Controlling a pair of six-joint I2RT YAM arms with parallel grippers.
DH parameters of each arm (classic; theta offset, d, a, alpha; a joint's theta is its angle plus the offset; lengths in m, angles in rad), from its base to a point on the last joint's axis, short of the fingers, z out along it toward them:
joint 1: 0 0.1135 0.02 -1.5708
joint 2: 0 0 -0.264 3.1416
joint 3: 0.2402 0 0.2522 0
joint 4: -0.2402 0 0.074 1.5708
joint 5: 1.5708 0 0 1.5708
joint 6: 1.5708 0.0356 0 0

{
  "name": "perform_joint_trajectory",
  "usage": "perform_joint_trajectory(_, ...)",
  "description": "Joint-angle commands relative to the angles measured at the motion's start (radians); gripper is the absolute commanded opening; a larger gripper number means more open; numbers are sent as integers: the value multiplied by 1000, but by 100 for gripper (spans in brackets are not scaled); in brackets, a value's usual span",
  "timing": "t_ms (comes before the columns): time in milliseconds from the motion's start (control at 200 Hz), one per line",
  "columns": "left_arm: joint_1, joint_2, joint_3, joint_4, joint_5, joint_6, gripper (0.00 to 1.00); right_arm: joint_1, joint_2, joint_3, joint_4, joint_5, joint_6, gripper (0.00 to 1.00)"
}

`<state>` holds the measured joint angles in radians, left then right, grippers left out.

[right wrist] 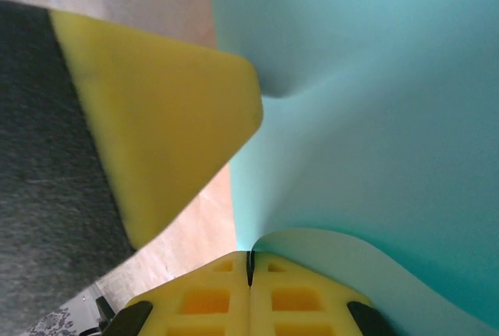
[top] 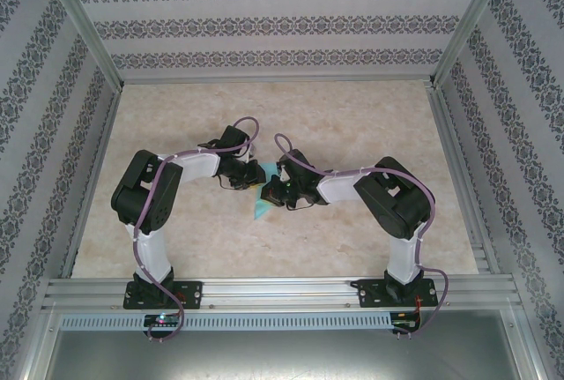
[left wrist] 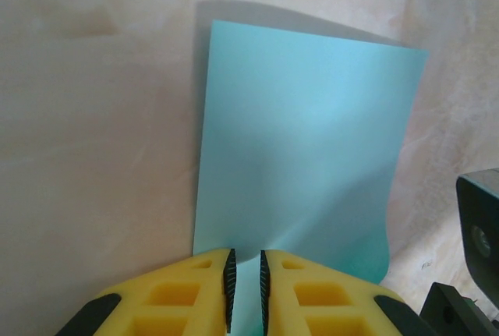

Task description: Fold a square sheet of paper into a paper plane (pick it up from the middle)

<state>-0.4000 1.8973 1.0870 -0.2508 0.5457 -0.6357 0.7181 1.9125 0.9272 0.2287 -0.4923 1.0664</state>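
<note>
The square sheet of paper [top: 263,204] sits near the middle of the bench [top: 352,115], caught between the two arms where they meet. In the top view, some teal shows between the dark wrists and below them; the rest is covered by them.

The right gripper [right wrist: 251,256] has its yellow fingers pressed together, clamped on one edge of the paper [right wrist: 374,118]. From that seam the sheet curls up and away, showing a paler underside just beside the fingertips. In the top view the right gripper [top: 278,188] points left toward the other arm.

The left gripper [left wrist: 245,262] has its fingers a narrow slit apart, and teal shows through the slit. Beyond them the paper [left wrist: 304,149] spreads out over the pale marbled bench [left wrist: 93,118], its far edge straight and its near right corner bowed. In the right wrist view one left finger [right wrist: 171,141] crowds in from the left, its tip touching the sheet where a dimple forms. In the top view, the left gripper [top: 253,175] is just beside the right one.

A dark housing [left wrist: 477,231] on the right arm juts into the left wrist view, close to the sheet's right edge. Purple cables [top: 247,126] loop over both wrists. Patterned walls [top: 264,23] enclose the bench on three sides, and a metal rail [top: 282,290] runs along the near edge.
</note>
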Motion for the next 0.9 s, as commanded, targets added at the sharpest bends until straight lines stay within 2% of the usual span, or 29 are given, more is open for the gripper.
perform_joint_trajectory(0, -11, 35, 5, -37, -2, 18, 21, 5, 19, 33, -18, -2, -27, 6)
perform_joint_trajectory(894, -11, 36, 2, -37, -1, 20, 21, -8, 19, -8, -14, 54, 6, 6)
